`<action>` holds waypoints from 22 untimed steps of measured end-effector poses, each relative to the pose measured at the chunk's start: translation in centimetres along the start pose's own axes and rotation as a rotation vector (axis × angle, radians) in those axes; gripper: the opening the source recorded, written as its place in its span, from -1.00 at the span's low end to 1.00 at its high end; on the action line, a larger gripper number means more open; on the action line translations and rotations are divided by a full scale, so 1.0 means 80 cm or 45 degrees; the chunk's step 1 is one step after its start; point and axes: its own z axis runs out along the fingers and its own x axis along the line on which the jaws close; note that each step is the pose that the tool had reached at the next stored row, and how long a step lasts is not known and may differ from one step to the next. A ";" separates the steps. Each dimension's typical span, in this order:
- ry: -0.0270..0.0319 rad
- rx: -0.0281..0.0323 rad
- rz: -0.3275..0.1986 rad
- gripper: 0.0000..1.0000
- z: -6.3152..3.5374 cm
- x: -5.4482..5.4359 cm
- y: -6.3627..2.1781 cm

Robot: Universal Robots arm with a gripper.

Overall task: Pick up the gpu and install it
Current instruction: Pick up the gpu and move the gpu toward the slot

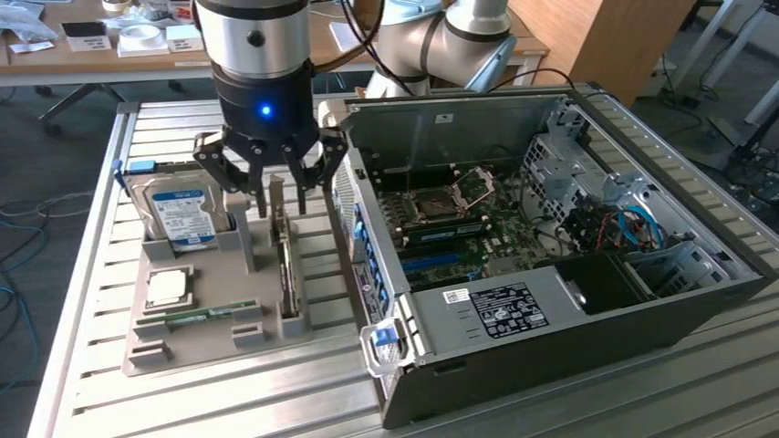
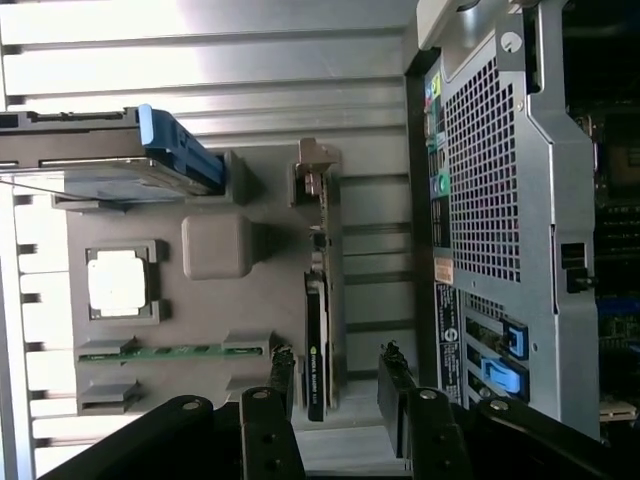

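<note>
the gripper (image 1: pixel 280 203) of the arm hangs over the grey moulded holder tray (image 1: pixel 207 354), which lies on the slatted aluminium desk (image 1: pixel 244 401). its two black fingers (image 1: pixel 258 196) stand wide apart and hold nothing.

the gpu (image 1: pixel 287 274), a thin dark expansion card with a pale metal end bracket, stands on its long edge in a narrow slot of the tray, on the side nearest the computer case. in the exterior view the gripper is directly above the bracket end of the card. in the wrist view the gpu (image 2: pixel 318 340) sits in the gap of the gripper (image 2: pixel 338 368), closer to one of the fingers (image 2: pixel 283 385) than to the other, with tray surface visible on both sides. whether a finger touches the card cannot be told.

other parts in the tray (image 2: pixel 260 300):
- silver hard drive with a blue and white label (image 1: pixel 182 217) (image 2: pixel 70 150), leaning in its pocket, to the exterior view's left of the gpu
- square silver processor (image 1: pixel 168 287) (image 2: pixel 117 282), flat in a recess
- slim green ram stick (image 1: pixel 201 317) (image 2: pixel 175 351), on its long edge in a slot just beside the processor

the black tower computer case (image 1: pixel 548 351) lies on its side on the desk (image 2: pixel 200 60), just beside the tray at the exterior view's right. its side panel is off and the green motherboard (image 1: pixel 451 228) is exposed. the perforated rear panel of the case (image 2: pixel 490 200) faces the tray and carries blue plastic latches (image 2: pixel 505 375)
</note>
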 end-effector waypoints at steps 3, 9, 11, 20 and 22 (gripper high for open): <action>0.0007 0.0002 0.000 -0.06 0.007 0.001 0.000; 0.0009 0.0008 0.000 -0.06 0.018 0.007 -0.001; 0.0013 0.0014 0.000 -0.06 0.022 0.008 -0.002; 0.0025 0.0015 0.000 -0.06 0.037 0.008 -0.003; 0.0025 0.0015 0.000 -0.06 0.037 0.008 -0.003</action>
